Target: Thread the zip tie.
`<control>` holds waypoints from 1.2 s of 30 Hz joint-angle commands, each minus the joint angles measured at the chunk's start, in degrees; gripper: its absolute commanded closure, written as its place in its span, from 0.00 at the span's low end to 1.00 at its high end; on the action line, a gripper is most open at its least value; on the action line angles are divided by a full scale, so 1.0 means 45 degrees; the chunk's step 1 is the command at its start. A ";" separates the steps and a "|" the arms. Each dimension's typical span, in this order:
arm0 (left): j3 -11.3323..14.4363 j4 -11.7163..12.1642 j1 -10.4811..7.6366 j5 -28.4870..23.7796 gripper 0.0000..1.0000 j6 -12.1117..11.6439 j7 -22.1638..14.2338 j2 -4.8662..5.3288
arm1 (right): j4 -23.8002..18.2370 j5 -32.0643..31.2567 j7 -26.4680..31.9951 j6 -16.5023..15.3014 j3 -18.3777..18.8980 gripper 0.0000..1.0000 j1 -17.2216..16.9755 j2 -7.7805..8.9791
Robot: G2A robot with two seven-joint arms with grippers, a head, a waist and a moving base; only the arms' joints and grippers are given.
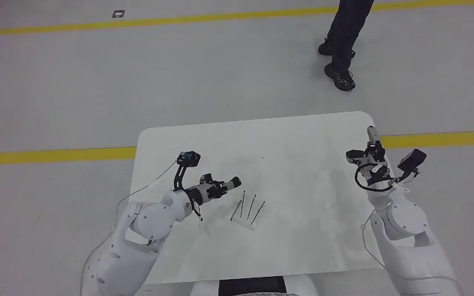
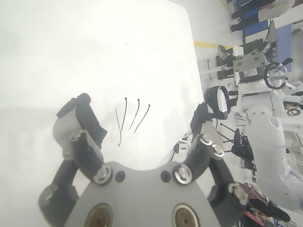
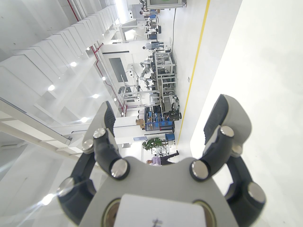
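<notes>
A white table [image 1: 311, 140] with rounded corners carries a small cluster of thin black zip ties [image 1: 248, 208] lying flat, close together and nearly parallel (four can be counted, one of them bent), somewhat nearer the robot's edge.

My left gripper [image 1: 235, 181] is over the near left part of the white table [image 1: 296, 140], jaws spread wide; the zip ties [image 1: 248, 208] lie just beside it, with bare tabletop between us for a straight way in; the ties sit close together, nearly side by side, so a finger going for one has its neighbours crowding it; my right gripper [image 1: 370, 135] is at the table's right edge, jaws apart, well away from the ties, with open surface across the stretch between.
</notes>
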 commanded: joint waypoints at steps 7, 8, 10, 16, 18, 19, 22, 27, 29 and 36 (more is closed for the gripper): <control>0.0001 0.0000 -0.0001 0.0007 0.00 0.0000 -0.0003 0.0000 | 0.0000 0.0000 0.0000 0.0000 0.0000 0.00 0.0000 0.0000; 0.0109 -0.0073 0.0002 -0.0008 0.00 -0.0106 -0.0152 0.0000 | 0.0000 0.0000 0.0000 0.0000 0.0000 0.00 0.0000 0.0000; 0.0370 -0.0163 -0.0157 0.0086 0.00 -0.0180 -0.0696 0.0017 | 0.0000 0.0000 0.0000 0.0000 0.0000 0.00 0.0000 0.0000; 0.1241 -0.0119 -0.0761 0.0599 0.00 0.0366 -0.1986 0.0027 | 0.0000 0.0000 0.0000 0.0000 0.0000 0.00 0.0000 0.0000; 0.1350 -0.0083 -0.0878 0.1055 0.00 0.0585 -0.1914 0.0035 | 0.0000 0.0000 0.0000 0.0000 0.0000 0.00 0.0000 0.0000; 0.1350 -0.0083 -0.0878 0.1055 0.00 0.0585 -0.1914 0.0035 | 0.0000 0.0000 0.0000 0.0000 0.0000 0.00 0.0000 0.0000; 0.1350 -0.0083 -0.0878 0.1055 0.00 0.0585 -0.1914 0.0035 | 0.0000 0.0000 0.0000 0.0000 0.0000 0.00 0.0000 0.0000; 0.1350 -0.0083 -0.0878 0.1055 0.00 0.0585 -0.1914 0.0035 | 0.0000 0.0000 0.0000 0.0000 0.0000 0.00 0.0000 0.0000; 0.1420 -0.0070 -0.0872 0.1092 0.00 0.0547 -0.1943 0.0033 | 0.0000 0.0000 0.0000 0.0000 0.0000 0.00 0.0000 0.0000; 0.2837 0.0317 -0.1756 0.1892 0.00 0.0908 -0.2786 -0.0070 | 0.0000 0.0000 0.0000 0.0000 0.0000 0.00 0.0000 0.0000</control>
